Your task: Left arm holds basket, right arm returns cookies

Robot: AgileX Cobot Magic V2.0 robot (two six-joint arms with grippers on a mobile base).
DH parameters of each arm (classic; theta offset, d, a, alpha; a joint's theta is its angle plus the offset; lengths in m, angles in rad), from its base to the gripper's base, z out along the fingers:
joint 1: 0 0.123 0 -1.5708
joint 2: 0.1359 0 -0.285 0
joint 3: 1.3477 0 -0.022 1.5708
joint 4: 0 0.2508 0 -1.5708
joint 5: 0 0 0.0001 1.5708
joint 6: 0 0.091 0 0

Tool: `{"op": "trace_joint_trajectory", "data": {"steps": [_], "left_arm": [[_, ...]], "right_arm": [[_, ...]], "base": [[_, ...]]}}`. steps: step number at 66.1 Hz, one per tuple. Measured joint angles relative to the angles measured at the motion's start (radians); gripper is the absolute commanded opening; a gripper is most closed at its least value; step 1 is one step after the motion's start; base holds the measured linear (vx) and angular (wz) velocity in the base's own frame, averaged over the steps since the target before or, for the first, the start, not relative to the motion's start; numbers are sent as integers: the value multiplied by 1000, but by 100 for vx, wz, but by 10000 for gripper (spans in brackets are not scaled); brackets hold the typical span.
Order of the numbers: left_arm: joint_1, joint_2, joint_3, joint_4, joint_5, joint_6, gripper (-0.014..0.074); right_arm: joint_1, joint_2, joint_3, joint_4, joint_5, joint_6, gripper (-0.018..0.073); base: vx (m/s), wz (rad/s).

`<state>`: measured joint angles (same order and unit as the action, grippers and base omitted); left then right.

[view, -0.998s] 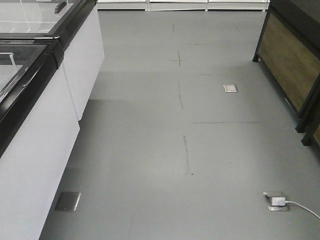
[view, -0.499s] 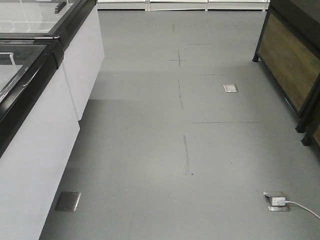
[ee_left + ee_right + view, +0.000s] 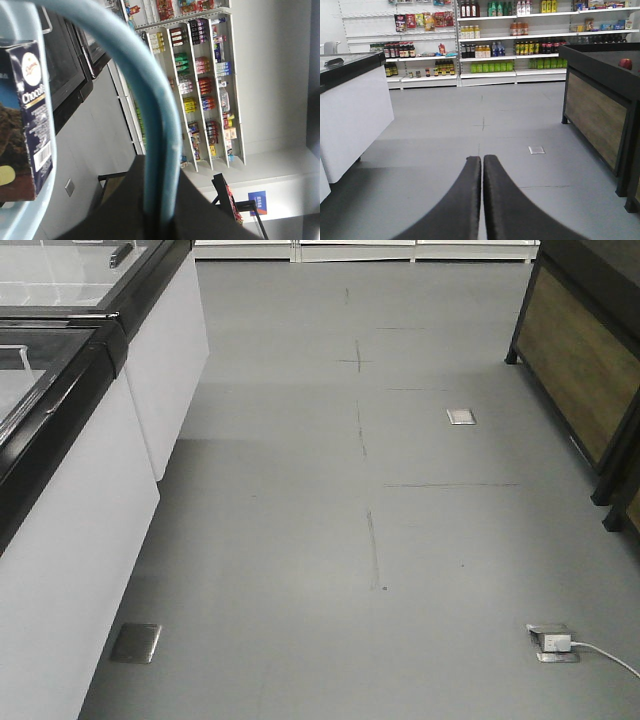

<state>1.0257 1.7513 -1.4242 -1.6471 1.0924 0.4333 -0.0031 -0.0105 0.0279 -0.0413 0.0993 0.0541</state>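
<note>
White "Choco" lettering — the rest cut off — on the dark cookie carton (image 3: 26, 125)

A grey floor (image 3: 300, 540) is running between white chest freezers (image 3: 60, 540) with black-framed glass lids (image 3: 60, 270) on the left and a dark, wood-panelled display stand (image 3: 575, 350) on the right. Two metal floor plates (image 3: 461, 416) (image 3: 135, 642) are sitting flush. A white plug (image 3: 556, 642) is occupying a floor socket, its cable (image 3: 610, 658) trailing right. Stocked wall shelves (image 3: 495, 45) are lining the far end, bottles standing in rows.
</note>
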Motion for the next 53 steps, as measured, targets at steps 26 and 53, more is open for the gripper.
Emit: {"op": "trace_joint_trajectory", "data": {"steps": [26,53], "left_arm": [[-289,0,-174,8,-30,-13,-8],[-728,1,-176,32,-33,26,-8]], "right_arm": [[0,0,0,0,0,0,-8],[0,0,0,0,0,0,-8]], "base": [[0,0],[0,0]]}}
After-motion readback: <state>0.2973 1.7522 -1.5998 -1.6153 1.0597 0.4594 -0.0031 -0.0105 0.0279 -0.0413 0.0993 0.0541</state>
